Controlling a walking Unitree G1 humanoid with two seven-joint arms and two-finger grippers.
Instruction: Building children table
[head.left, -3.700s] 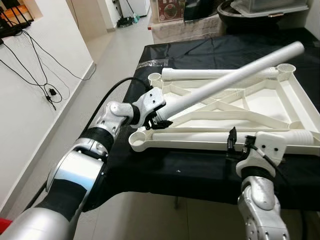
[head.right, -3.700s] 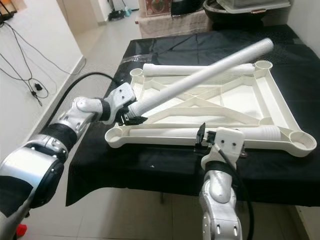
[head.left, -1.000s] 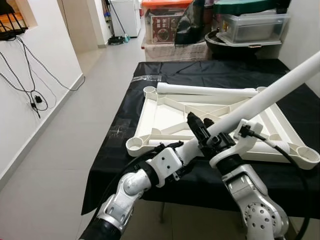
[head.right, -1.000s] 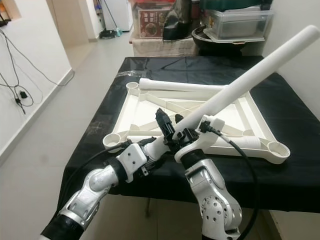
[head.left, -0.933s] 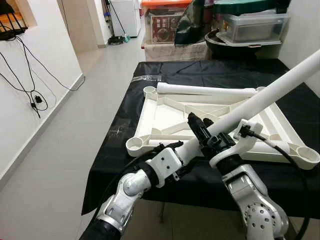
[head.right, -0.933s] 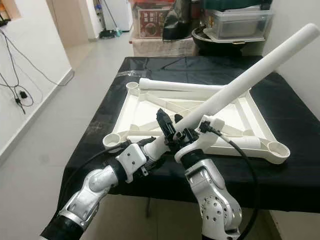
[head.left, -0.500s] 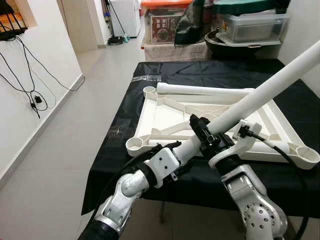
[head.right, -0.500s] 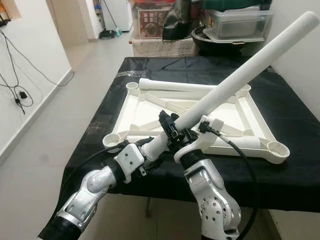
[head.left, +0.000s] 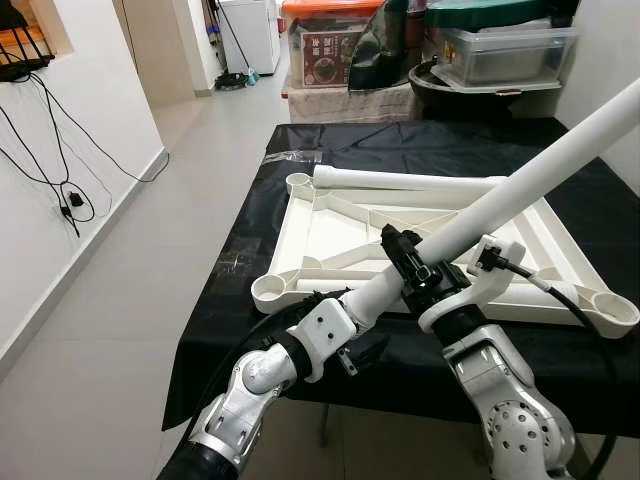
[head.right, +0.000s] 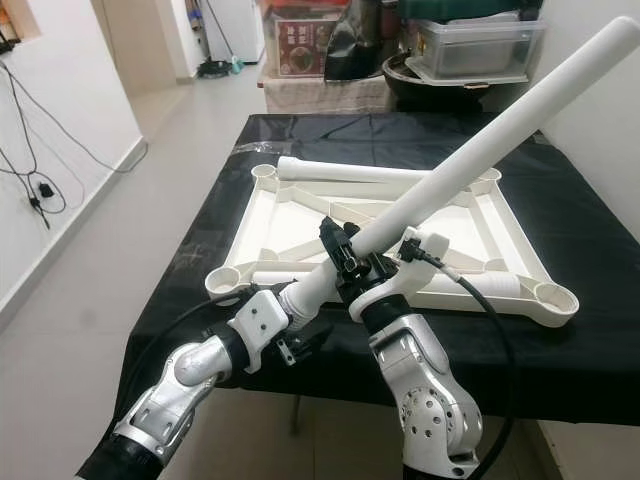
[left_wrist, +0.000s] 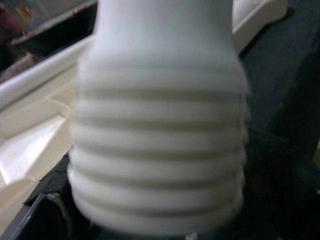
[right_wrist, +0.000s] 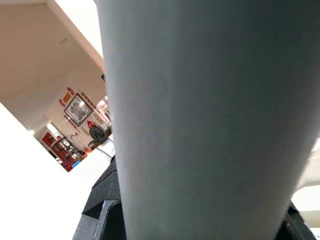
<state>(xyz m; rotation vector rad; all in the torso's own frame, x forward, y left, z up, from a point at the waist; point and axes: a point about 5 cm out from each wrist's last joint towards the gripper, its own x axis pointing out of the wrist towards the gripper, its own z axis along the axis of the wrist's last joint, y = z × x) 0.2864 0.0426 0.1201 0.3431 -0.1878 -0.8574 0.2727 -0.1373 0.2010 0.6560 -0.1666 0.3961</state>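
Left eye view: a long white table leg (head.left: 500, 200) slants from the lower middle up toward two o'clock, leaving the picture at the right edge. The right pincer (head.left: 408, 268) is clamped around the leg partway up, its black fingers closed on the tube. The left pincer (head.left: 352, 345) sits at the leg's lower, ribbed end, at about seven o'clock from the right one; its fingers have spread since half a second ago and now stand open on either side of the end, no longer wrapping it. Behind both lies the upturned white tabletop (head.left: 340, 225), underside up on the table (head.left: 255, 215) with its black cloth, and a second leg (head.left: 400, 180) lies along the tabletop's far rim. A third leg (head.left: 560, 293) lies along the near rim, at three o'clock from the right pincer.

Right eye view: the same layout; the raised table leg (head.right: 480, 155) crosses above the tabletop, apart from it. Storage boxes (head.right: 470, 45) stand beyond the table at twelve o'clock.

Left wrist view: the leg's threaded end (left_wrist: 157, 150) is close and blurred, with the tabletop's ribs (left_wrist: 30, 145) at nine o'clock.

Right wrist view: the smooth shaft of the leg (right_wrist: 210, 125) runs across the pincer, between its fingers, with wall and ceiling at ten o'clock.
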